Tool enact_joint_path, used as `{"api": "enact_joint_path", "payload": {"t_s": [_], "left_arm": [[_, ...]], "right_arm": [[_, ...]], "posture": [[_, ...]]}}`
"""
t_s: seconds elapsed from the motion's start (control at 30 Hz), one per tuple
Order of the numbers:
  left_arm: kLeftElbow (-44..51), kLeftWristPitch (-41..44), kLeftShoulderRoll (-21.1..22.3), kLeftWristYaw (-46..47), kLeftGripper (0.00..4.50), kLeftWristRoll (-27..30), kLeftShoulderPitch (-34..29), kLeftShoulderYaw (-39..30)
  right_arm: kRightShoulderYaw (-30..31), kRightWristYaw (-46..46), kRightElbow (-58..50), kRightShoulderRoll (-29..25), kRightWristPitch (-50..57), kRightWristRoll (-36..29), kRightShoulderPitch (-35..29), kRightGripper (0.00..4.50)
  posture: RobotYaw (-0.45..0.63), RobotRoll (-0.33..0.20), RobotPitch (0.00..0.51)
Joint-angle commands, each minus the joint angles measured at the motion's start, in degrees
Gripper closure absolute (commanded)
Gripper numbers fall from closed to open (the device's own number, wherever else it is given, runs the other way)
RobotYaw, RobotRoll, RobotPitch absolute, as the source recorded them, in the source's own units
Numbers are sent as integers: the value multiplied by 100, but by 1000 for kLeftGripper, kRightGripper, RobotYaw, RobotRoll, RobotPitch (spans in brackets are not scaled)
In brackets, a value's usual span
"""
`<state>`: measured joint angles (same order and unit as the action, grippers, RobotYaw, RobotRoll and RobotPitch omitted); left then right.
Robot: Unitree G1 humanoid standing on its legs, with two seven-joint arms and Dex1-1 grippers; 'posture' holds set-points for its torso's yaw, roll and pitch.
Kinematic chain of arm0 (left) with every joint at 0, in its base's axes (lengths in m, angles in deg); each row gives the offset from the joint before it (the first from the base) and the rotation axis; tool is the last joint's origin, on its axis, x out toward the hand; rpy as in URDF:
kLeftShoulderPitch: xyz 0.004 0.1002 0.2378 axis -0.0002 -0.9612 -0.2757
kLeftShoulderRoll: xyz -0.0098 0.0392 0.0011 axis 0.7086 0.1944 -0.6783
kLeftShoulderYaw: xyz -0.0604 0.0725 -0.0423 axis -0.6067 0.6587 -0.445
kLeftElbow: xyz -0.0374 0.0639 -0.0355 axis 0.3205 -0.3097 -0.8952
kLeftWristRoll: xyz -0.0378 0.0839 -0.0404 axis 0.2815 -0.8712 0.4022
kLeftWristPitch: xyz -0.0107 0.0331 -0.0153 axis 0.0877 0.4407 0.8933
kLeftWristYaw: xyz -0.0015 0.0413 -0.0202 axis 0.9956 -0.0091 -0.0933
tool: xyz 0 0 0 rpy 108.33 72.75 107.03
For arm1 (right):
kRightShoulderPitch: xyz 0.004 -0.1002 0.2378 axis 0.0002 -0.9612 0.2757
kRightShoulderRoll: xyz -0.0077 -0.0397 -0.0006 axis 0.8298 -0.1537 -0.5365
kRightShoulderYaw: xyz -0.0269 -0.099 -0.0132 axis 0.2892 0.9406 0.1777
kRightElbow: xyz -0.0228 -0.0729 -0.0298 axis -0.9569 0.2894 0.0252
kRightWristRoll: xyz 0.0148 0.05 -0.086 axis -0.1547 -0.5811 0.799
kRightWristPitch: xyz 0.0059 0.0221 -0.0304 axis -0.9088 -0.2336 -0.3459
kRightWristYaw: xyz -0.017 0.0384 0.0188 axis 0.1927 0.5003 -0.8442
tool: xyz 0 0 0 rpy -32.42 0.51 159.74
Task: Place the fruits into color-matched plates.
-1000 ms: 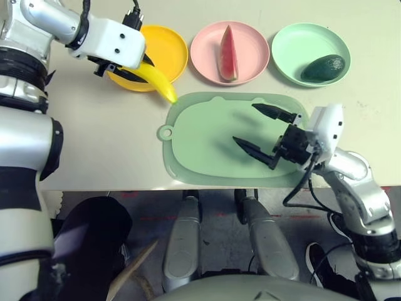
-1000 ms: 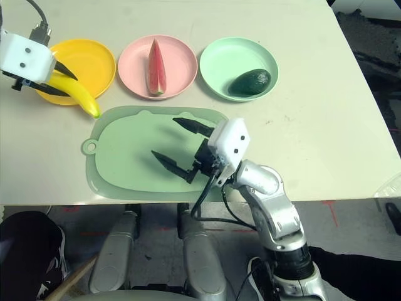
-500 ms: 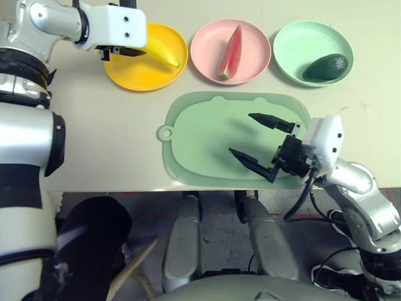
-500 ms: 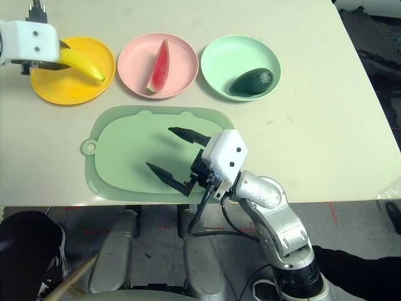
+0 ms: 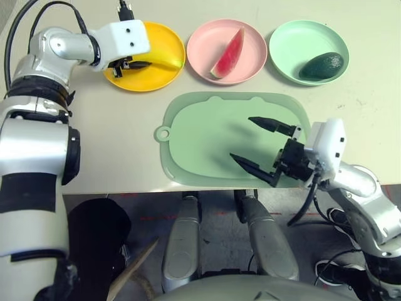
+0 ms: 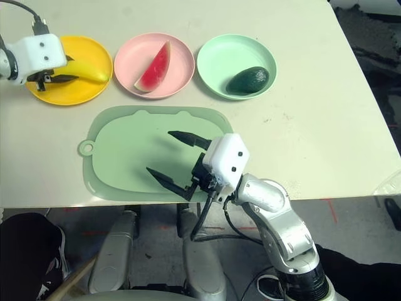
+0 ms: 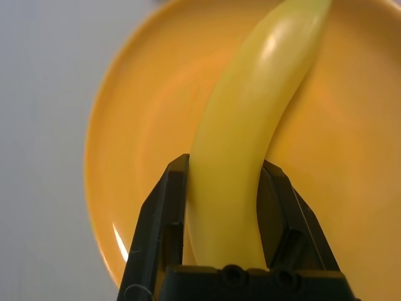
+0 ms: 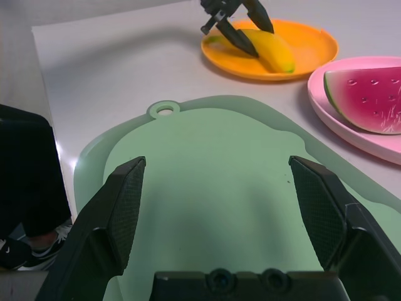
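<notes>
My left gripper [image 5: 143, 64] is shut on the yellow banana [image 5: 164, 60], its fingers [image 7: 166, 213] pressing both sides of it. The banana lies low across the yellow-orange plate [image 5: 147, 80] at the far left. A red watermelon wedge [image 5: 227, 53] rests on its side in the pink plate [image 5: 207, 37] in the middle. The dark green avocado [image 5: 322, 64] sits in the mint green plate [image 5: 294, 44] at the far right. My right gripper [image 5: 241, 138] hangs open over the near right of the cutting board, holding nothing.
A large pale green cutting board [image 5: 200, 144] with a handle hole lies bare between the plates and the table's front edge [image 5: 113, 188]. The three plates stand in a row along the far side.
My left gripper carried the banana from beside the board up over the yellow-orange plate and lowered it there. The watermelon wedge tipped onto its side. My right gripper drew back slightly.
</notes>
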<state>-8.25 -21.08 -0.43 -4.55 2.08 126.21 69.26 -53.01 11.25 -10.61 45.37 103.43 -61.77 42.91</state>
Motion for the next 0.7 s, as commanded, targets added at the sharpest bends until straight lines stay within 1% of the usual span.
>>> {"api": "enact_joint_path", "payload": {"t_s": [0.03, 0.07, 0.23, 0.27, 0.33, 0.47, 0.57, 0.63, 0.7], "left_arm": [[-58, -5, 55, -30, 2159, -155, -98, 15], [-57, -3, 60, -19, 1962, -167, -85, 10], [-44, -27, 90, -5, 273, -180, -13, -34], [-33, -46, 116, -6, 16, -175, 33, -49], [-9, -71, 153, -44, 16, -100, 123, -129], [65, -20, 193, -393, 16, 368, 248, -576], [212, 370, 237, -915, 16, 1224, 294, -1346], [358, 591, 285, -1127, 16, 1579, 278, -1677], [680, 1066, 383, -1344, 16, 2136, 132, -2147]], "right_arm": [[10, -101, 20, -28, -10, -97, -17, 0], [27, -117, 35, -22, -22, -93, 2, 0], [75, -140, 69, 15, -32, -72, 74, 0], [73, -138, 69, 18, -28, -76, 86, 0], [63, -133, 68, 23, -17, -89, 100, 0], [7, -66, 70, 66, 36, -154, 72, 0], [-57, 30, 68, 138, 104, -249, 44, 0], [-83, 75, 57, 159, 141, -301, 43, 0], [-160, 208, 80, 246, 222, -417, 42, 0]], "posture": [[-46, 0, 426], [-45, 0, 423], [-43, 0, 422], [-43, 0, 422], [-44, 0, 425], [-38, 0, 430], [-32, 0, 439], [-27, 0, 445], [-12, 0, 457]]}}
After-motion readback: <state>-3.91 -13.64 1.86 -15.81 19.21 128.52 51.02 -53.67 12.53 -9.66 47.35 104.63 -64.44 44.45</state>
